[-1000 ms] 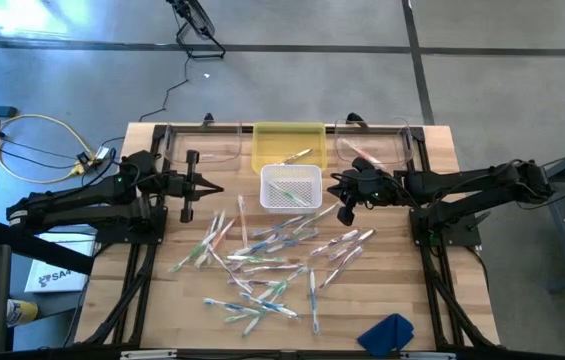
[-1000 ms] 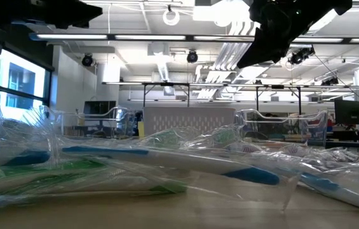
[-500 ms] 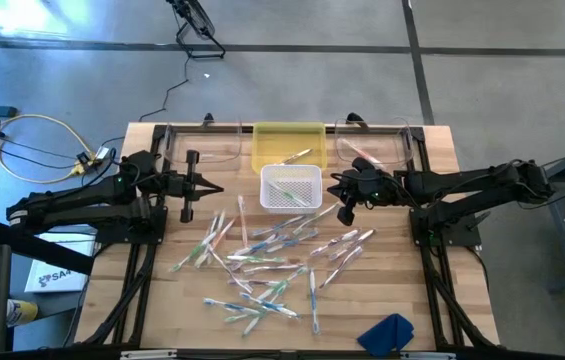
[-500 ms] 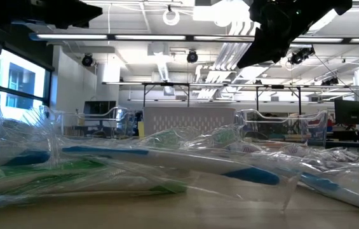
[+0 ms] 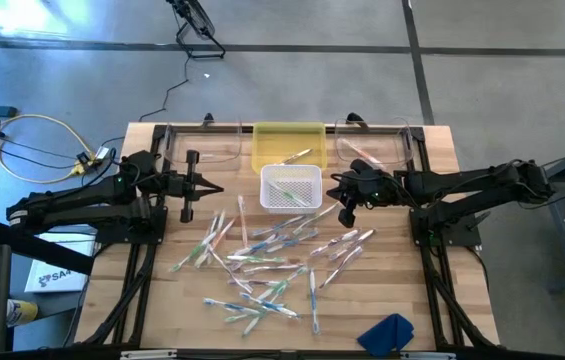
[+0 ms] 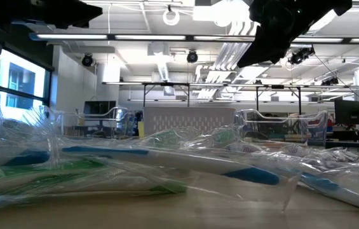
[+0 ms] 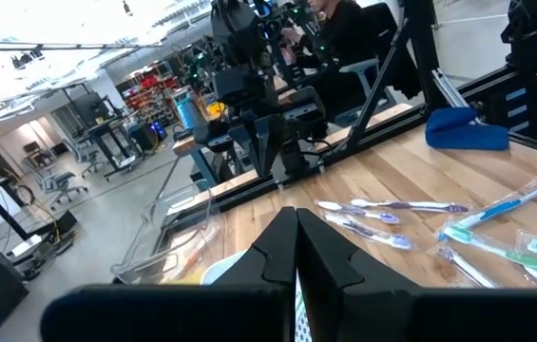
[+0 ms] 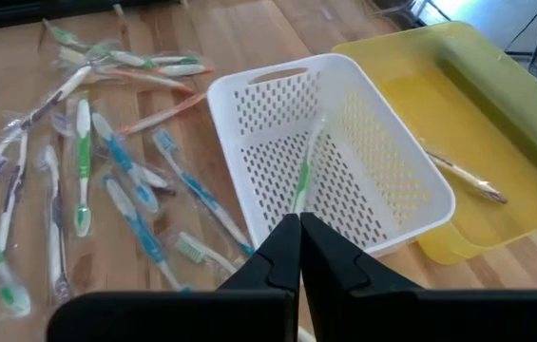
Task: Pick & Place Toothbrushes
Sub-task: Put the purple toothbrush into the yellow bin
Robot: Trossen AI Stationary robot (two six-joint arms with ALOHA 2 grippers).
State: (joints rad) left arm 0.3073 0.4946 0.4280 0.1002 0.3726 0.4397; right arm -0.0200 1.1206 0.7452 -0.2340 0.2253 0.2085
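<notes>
Nothing has changed: both the left gripper (image 5: 214,187) and right gripper (image 5: 333,190) stay pressed together, empty; toothbrushes (image 5: 262,262) wait at six o'clock of the white basket (image 5: 290,187).

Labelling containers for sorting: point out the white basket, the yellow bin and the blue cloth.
white basket (image 8: 249,90): right wrist view, far rim.
yellow bin (image 5: 270,135): high view, bare floor.
blue cloth (image 5: 389,332): high view, middle.

My fingers (image 8: 298,249) are matte black, as are both arms. White basket (image 8: 249,104), walls perforated in rows of slots, holds one brush (image 8: 302,179) with a green handle; behind it a translucent yellow tray (image 8: 496,114). Table (image 5: 362,300) is pale striped wood, strewn with white toothbrushes (image 5: 262,262) accented green, blue, pink; blue cloth (image 5: 387,331) at one corner.
</notes>
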